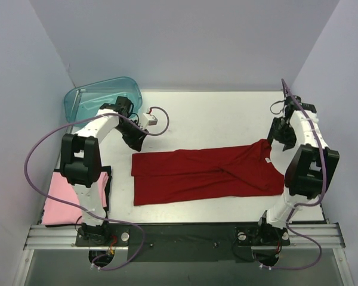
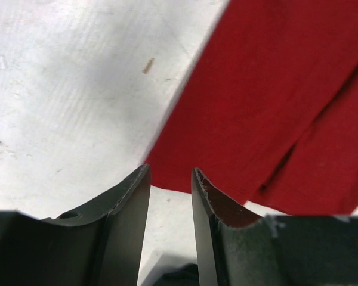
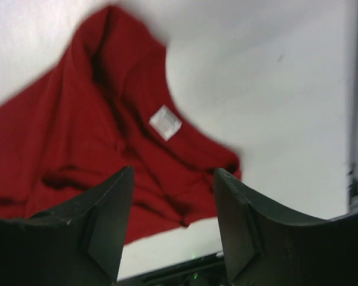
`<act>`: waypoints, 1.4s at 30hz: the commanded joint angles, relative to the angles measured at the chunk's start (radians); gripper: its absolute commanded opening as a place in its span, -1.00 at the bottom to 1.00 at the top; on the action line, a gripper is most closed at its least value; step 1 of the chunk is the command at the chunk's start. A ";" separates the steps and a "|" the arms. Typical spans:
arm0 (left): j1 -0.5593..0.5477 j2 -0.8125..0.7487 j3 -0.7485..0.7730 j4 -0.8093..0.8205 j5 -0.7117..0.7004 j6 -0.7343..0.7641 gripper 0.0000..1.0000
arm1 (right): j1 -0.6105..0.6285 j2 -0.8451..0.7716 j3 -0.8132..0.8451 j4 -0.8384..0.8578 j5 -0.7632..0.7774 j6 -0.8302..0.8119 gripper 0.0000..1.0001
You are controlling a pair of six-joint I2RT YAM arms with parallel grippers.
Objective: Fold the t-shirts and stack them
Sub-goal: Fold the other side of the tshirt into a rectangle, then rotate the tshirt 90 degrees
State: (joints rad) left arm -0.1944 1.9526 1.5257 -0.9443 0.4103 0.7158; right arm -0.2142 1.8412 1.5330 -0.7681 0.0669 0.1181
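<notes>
Left gripper (image 1: 135, 141) (image 2: 170, 173): jaws part open with a narrow gap; nothing sits between the fingers.
Left gripper, contact: its tips stand at the left far corner of the red shirt (image 1: 209, 176) (image 2: 268, 107). The wrist view shows that corner just beyond the tips, and I cannot tell whether they touch the cloth.
Right gripper (image 1: 280, 140) (image 3: 173, 173): jaws apart, wider than the left pair, holding nothing.
Right gripper, position: above the collar end of the red shirt (image 3: 77, 143), clear of the cloth as far as the blurred wrist view shows.
Red shirt: lies on the table (image 1: 215, 113) between the two arms, folded lengthwise into a long band with the collar to the right. The cloth is rumpled around the neck.
Label (image 1: 267, 159) (image 3: 165, 122): small and white, inside the collar, face up; any print is too blurred to read.
Pink shirt (image 1: 62, 202): lies flat at the near left edge of the table, well apart from the red shirt.
Hidden: the left arm (image 1: 83, 167) covers part of the pink shirt, so its fold cannot be judged.
Cut off: both wrist views show only one end of the red shirt.
Tub (image 1: 101, 95): teal, at the far left corner, its near side partly behind the left arm.
</notes>
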 commanded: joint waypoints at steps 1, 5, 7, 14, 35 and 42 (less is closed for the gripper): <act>-0.010 -0.092 0.031 -0.123 0.108 0.053 -0.14 | -0.005 -0.159 -0.245 -0.074 -0.203 0.139 0.03; -0.068 -0.115 0.050 -0.146 0.183 0.037 -0.14 | -0.016 -0.305 -0.422 -0.050 -0.184 0.221 0.03; -0.126 -0.109 0.094 -0.114 0.229 -0.002 -0.14 | -0.051 -0.364 -0.477 -0.033 -0.168 0.253 0.04; -0.202 -0.098 0.066 0.114 0.230 -0.160 -0.12 | -0.119 -0.384 -0.619 0.088 -0.285 0.316 -0.01; -0.083 -0.049 -0.263 0.303 -0.038 -0.067 0.05 | -0.131 -0.004 -0.403 0.204 -0.233 0.348 -0.97; -0.040 -0.104 -0.354 0.187 -0.027 -0.026 -1.00 | -0.126 0.159 -0.185 0.193 -0.337 0.327 -1.00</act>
State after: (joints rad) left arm -0.2642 1.8874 1.2343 -0.6285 0.3595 0.6426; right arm -0.3408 1.9141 1.2381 -0.6033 -0.2127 0.4595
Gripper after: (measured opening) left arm 0.033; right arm 0.019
